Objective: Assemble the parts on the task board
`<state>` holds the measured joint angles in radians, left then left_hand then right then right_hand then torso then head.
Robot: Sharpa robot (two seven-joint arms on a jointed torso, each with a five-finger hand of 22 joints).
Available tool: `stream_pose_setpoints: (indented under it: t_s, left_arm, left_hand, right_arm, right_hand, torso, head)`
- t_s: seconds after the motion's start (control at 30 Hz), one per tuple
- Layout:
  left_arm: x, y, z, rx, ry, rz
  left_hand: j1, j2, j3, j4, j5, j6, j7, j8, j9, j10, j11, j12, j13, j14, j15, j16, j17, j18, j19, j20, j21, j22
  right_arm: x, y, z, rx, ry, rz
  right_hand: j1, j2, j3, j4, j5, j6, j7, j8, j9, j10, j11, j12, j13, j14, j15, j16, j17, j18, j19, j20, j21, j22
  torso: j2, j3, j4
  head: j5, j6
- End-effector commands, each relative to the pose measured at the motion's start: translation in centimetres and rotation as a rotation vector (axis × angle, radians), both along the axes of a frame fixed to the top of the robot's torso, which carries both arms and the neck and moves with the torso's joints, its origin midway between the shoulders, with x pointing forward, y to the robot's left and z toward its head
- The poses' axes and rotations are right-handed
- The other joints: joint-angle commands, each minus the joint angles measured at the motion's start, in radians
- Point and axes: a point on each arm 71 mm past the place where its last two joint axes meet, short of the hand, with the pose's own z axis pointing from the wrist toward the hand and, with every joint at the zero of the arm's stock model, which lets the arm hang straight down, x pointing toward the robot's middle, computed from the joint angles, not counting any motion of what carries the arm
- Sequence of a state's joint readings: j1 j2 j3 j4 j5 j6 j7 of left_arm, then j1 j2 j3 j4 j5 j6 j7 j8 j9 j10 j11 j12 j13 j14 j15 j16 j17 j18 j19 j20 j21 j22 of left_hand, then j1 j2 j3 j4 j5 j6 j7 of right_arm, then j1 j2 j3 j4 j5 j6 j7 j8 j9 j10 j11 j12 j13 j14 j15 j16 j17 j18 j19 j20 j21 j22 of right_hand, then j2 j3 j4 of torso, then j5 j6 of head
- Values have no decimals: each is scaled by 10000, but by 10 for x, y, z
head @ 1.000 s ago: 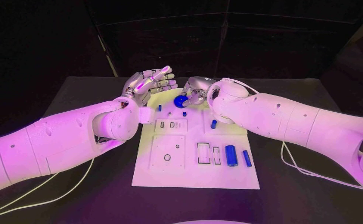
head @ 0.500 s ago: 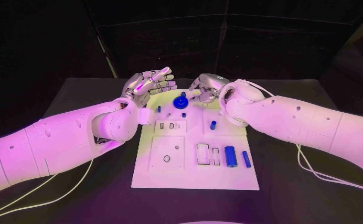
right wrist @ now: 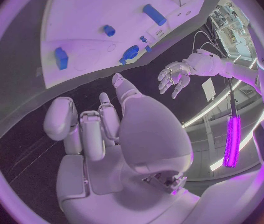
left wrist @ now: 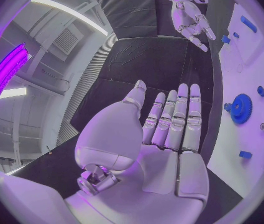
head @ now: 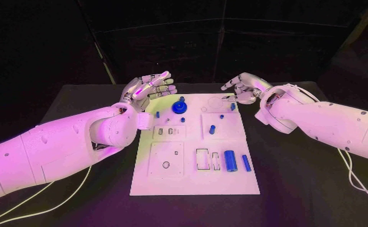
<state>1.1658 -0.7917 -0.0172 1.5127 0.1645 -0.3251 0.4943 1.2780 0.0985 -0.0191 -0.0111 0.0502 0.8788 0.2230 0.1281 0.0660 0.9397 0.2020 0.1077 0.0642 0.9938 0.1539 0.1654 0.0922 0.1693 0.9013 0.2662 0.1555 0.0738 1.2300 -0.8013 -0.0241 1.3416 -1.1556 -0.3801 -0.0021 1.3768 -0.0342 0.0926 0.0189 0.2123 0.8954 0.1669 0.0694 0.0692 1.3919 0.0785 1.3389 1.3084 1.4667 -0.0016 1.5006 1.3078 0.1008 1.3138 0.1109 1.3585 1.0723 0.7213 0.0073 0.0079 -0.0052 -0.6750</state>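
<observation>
1. The left hand (head: 150, 87) hovered above the table just off the far left corner of the task board (head: 192, 179), its arm reaching in from the near left.
2. In the left wrist view its fingers (left wrist: 176, 115) stood straight and side by side, the thumb set apart, and the palm held nothing.
3. The right hand (head: 244, 89) hung over the far right corner of the board, its arm coming in from the right edge with the forearm angled toward the board.
4. In the right wrist view its fingers (right wrist: 87, 129) were bent partway inward and the thumb stretched forward; nothing sat in the hand.
5. The two hands were well apart, with the far edge of the board between them.
6. A blue gear-shaped part (head: 180, 107) stood on the board near its far edge, closer to the left hand than to the right, touched by neither.
7. A small blue peg (head: 212, 129) stood in the block right of the board's middle.
8. A thick blue cylinder (head: 230, 158) and a thinner blue bar (head: 246, 163) lay side by side on the near right part of the board.
9. A small blue piece (head: 232, 107) sat near the board's far right corner, close below the right hand.
</observation>
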Motion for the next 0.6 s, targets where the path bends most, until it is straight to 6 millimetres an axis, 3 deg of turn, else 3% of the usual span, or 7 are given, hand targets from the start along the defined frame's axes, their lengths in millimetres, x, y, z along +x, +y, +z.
stream_pose_setpoints:
  t_s: [0.03,0.07,0.13,0.23,0.43,0.6]
  left_arm:
    - [0,-2,2,-69,-154,-152]
    - [0,-2,2,-71,-154,-158]
    - [0,-3,2,-80,-153,-177]
    - [0,-4,2,-77,-143,-180]
    - [1,-5,1,-79,-136,-192]
    - [1,-6,1,-80,-134,-194]
  left_hand:
    - [88,23,5,-44,-20,-47,268,-44,-7,-24,1,-58,-6,4,61,-56,-10,114,57,7,-33,-17]
    - [89,23,5,-45,-20,-47,268,-44,-7,-24,0,-58,-5,4,60,-56,-10,115,57,7,-34,-17]
    - [90,23,6,-46,-20,-46,268,-44,-7,-24,0,-59,-5,5,60,-56,-11,115,57,7,-34,-17]
    - [90,23,6,-47,-20,-46,267,-44,-7,-23,0,-59,-5,5,60,-56,-11,115,57,7,-35,-18]
    - [93,22,8,-51,-20,-47,267,-45,-7,-24,0,-60,-5,5,61,-58,-11,115,57,7,-38,-19]
    - [93,22,8,-51,-20,-47,267,-45,-7,-24,0,-60,-5,5,61,-58,-11,115,57,7,-38,-19]
  right_arm:
    - [1,-10,-1,761,558,395]
    - [2,-13,-2,682,576,416]
    - [3,-19,-3,465,599,458]
    - [7,-27,-5,226,642,442]
    - [12,-37,-10,-147,813,397]
    - [15,-40,-13,-398,931,415]
  right_hand:
    - [81,-103,-67,-56,154,90,27,12,0,57,11,27,367,758,41,74,1303,-49,83,-17,46,18]
    - [97,-98,-66,-66,181,96,30,13,0,60,13,29,370,760,41,78,1310,-49,84,-18,47,19]
    - [141,-99,-71,-97,238,82,40,1,-5,48,18,11,354,765,43,90,1334,-47,79,-18,44,5]
    - [151,-128,-106,-115,246,33,53,-24,-15,25,31,-19,329,764,51,88,1331,-46,77,-14,42,-2]
    - [143,-178,-201,-130,152,-58,74,-50,-26,0,52,-49,306,765,69,94,1345,-47,76,0,43,-6]
    - [180,-197,-251,-163,65,-116,80,-55,-29,-28,60,-79,280,764,78,95,1347,-43,63,9,34,-26]
  torso:
    - [7,15,-8]
    - [7,20,-12]
    - [17,-5,16]
    - [14,16,13]
    - [25,-31,58]
    - [20,-21,33]
  head:
    - [-104,-45]
    - [-131,-34]
    - [-252,-10]
    - [-281,-8]
    - [-358,-5]
    - [-351,-53]
